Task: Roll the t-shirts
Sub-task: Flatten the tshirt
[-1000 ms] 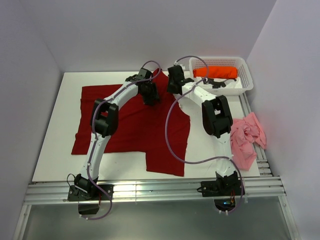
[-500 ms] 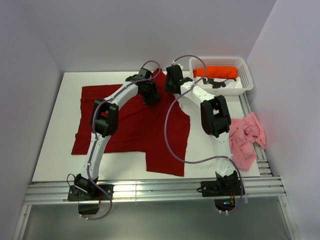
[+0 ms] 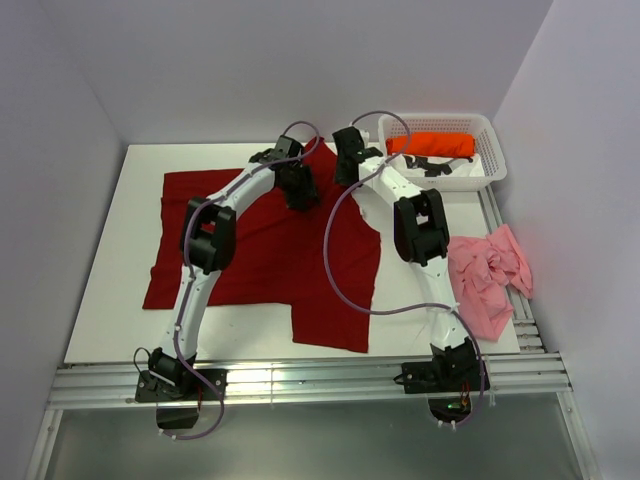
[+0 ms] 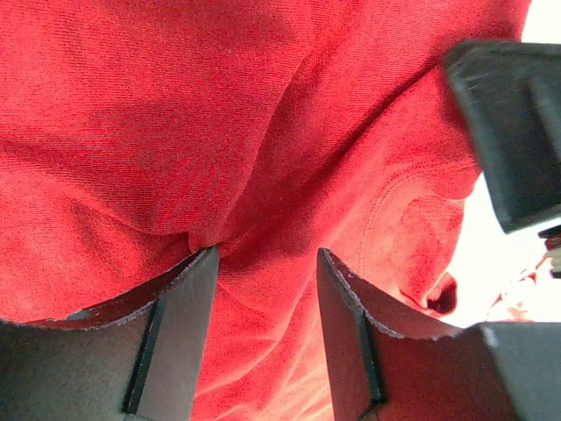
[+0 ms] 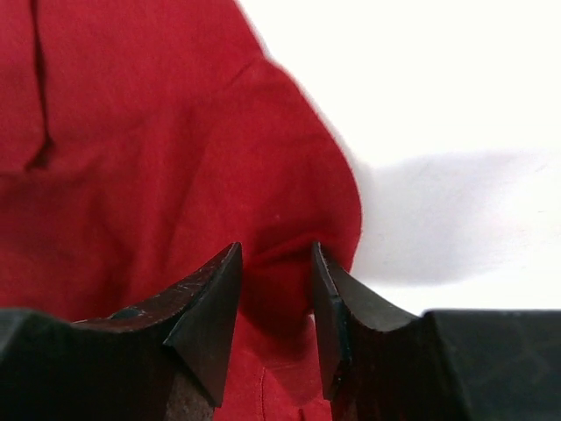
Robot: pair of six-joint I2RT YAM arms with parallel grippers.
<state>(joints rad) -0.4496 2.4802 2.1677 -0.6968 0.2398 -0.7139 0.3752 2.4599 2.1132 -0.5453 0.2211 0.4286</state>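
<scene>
The dark red t-shirt [image 3: 260, 250] lies spread flat on the white table [image 3: 110, 290]. My left gripper [image 3: 298, 186] is at its far edge near the middle. In the left wrist view the jaws [image 4: 266, 253] are half open over a bunched fold of the red cloth [image 4: 175, 114]. My right gripper [image 3: 348, 158] is at the shirt's far right corner. Its jaws [image 5: 275, 247] are part open over a raised fold of the red cloth [image 5: 131, 158] at the hem. The pink t-shirt [image 3: 488, 278] lies crumpled at the table's right edge. The orange-red t-shirt [image 3: 432, 145] lies rolled in the basket.
The white mesh basket [image 3: 492, 165] stands at the far right corner, close behind the right gripper. Grey walls enclose the back and both sides. A metal rail [image 3: 300, 385] runs along the near edge by the arm bases.
The right arm's elbow has swung slightly left and its gripper has shifted a little toward the far edge. The left arm and the shirt have hardly moved.
</scene>
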